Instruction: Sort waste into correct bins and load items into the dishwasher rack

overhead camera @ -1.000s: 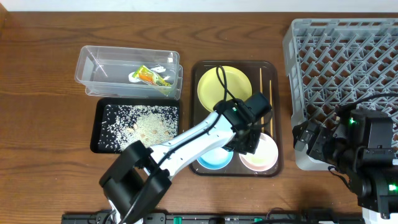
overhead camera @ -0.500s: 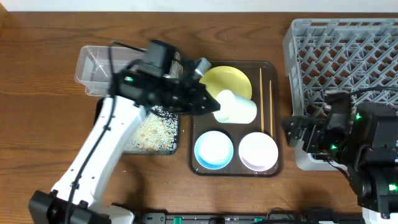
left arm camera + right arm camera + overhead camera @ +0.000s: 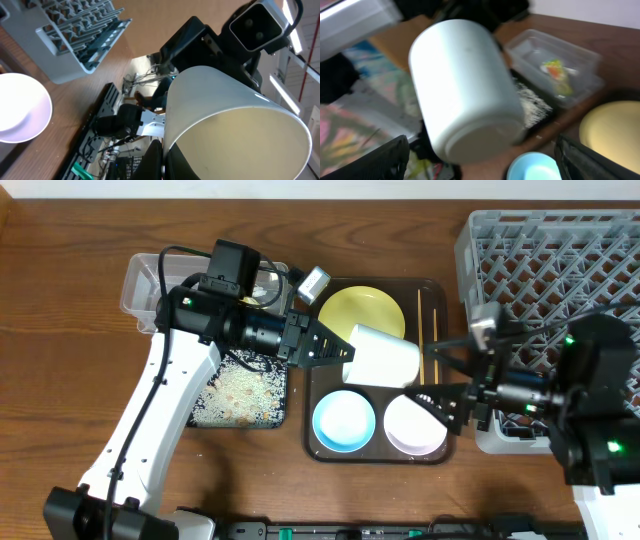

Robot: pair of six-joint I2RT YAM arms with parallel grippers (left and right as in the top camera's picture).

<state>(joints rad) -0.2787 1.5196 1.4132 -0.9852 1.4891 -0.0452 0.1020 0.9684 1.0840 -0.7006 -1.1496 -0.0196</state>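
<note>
My left gripper (image 3: 338, 352) is shut on the rim of a white cup (image 3: 383, 360), which it holds on its side above the brown tray (image 3: 318, 445). In the left wrist view both fingers (image 3: 159, 161) pinch the cup's (image 3: 235, 125) wall. My right gripper (image 3: 445, 380) is open, its fingers either side of the cup's base (image 3: 470, 100) without touching it. On the tray lie the yellow plate (image 3: 362, 308), blue bowl (image 3: 344, 421), pinkish-white bowl (image 3: 410, 428) and chopsticks (image 3: 430, 315). The wrapper (image 3: 555, 70) lies in the clear tub (image 3: 150, 280); rice covers the black tray (image 3: 245, 390).
The grey dishwasher rack (image 3: 560, 260) fills the right side, right behind my right arm. My left arm stretches over the tub and the black tray, hiding part of each. Bare wooden table (image 3: 60, 380) lies to the left.
The left arm has come up from the bowls and now holds the white cup sideways over the tray. The right gripper has swung left from the rack to the cup's base.
</note>
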